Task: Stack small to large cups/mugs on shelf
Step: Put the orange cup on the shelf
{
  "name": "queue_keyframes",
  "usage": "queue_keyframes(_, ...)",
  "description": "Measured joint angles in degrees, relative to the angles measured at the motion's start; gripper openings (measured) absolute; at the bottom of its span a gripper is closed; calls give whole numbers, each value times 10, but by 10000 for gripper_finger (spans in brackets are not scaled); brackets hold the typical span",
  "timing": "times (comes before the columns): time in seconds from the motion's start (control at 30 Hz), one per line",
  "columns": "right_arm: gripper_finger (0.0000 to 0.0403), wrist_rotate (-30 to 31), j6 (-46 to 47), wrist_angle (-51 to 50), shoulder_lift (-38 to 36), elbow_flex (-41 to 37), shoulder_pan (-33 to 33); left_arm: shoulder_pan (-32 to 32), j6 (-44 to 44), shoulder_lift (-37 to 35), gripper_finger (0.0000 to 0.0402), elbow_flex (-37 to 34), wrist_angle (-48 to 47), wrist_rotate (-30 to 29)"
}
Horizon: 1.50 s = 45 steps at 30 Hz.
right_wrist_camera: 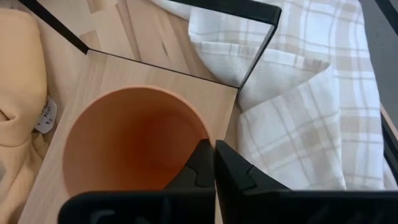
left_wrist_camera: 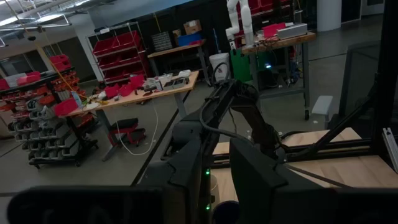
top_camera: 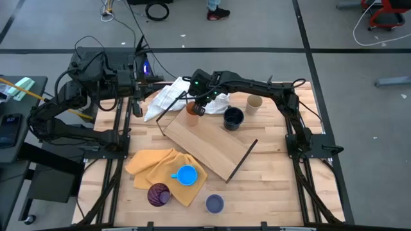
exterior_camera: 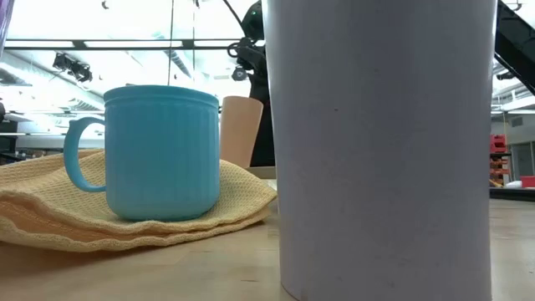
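My right gripper (right_wrist_camera: 213, 148) (top_camera: 198, 108) is shut on the orange cup (right_wrist_camera: 134, 140) (top_camera: 192, 118), which is upright over the far-left corner of the light-wood shelf (top_camera: 209, 146) (right_wrist_camera: 186, 78). On the shelf's far side stand the dark navy mug (top_camera: 233, 119) and, beyond it, the tan cup (top_camera: 254, 103). The bright blue mug (top_camera: 186, 174) (exterior_camera: 159, 150) rests on the yellow cloth (top_camera: 154, 165). The dark purple cup (top_camera: 158, 194) and the pale lavender-blue cup (top_camera: 214, 204) (exterior_camera: 384, 142) stand near the table's near edge. My left arm (top_camera: 90, 90) is folded back at the far left. My right gripper pinches the orange cup's rim (right_wrist_camera: 206, 138), one finger (right_wrist_camera: 198, 167) inside the cup and the other (right_wrist_camera: 233, 169) outside it. The fingers come from above, pointing down. The cup is upright over the shelf's corner; whether its base rests on the board I cannot tell.
A white checked cloth (top_camera: 172, 96) (right_wrist_camera: 298, 106) lies bunched just beyond the shelf's far-left corner, beside the orange cup. The shelf's black wire frame (right_wrist_camera: 249, 7) runs past that corner. The middle of the shelf board is bare.
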Motion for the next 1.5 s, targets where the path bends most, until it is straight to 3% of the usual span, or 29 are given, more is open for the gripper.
queue_keyframes(0.77, 0, 0, -2, 24, 1, -1, 0, 0, 0, 0, 95, 0, 0, 0)
queue_keyframes(1.5, 40, -2, -16, 29, 2, -2, 0, 0, 0, 0, 96, 0, -2, 0)
